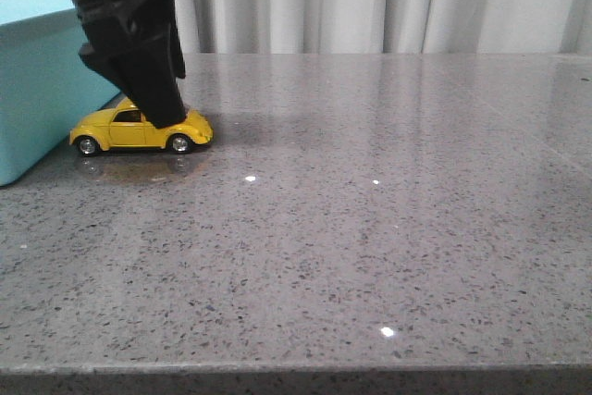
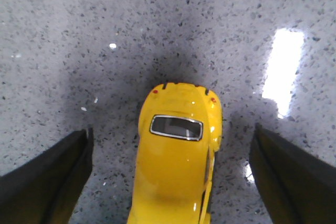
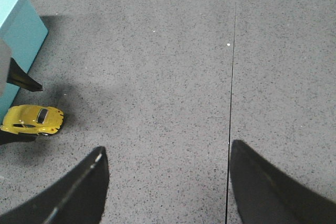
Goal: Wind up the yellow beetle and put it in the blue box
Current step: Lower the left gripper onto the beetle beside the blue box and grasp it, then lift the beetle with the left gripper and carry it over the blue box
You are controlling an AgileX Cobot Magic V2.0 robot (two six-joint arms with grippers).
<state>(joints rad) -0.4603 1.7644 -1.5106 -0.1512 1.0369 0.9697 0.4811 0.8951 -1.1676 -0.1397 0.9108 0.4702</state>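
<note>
Left end effector [image 2: 170, 177] wide open astride yellow beetle [image 1: 141, 129], hiding roof; blue box [image 1: 42, 80] cropped.

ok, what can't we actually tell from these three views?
- Front view: the left end effector covers the toy car's roof, so contact can't be judged.
- Left wrist view: the car's front end is cut off by the frame edge; no wind-up part is visible.
- The blue box is cropped in the front and right wrist views; its inside is unseen.
- The right end effector is open over bare table.
</note>
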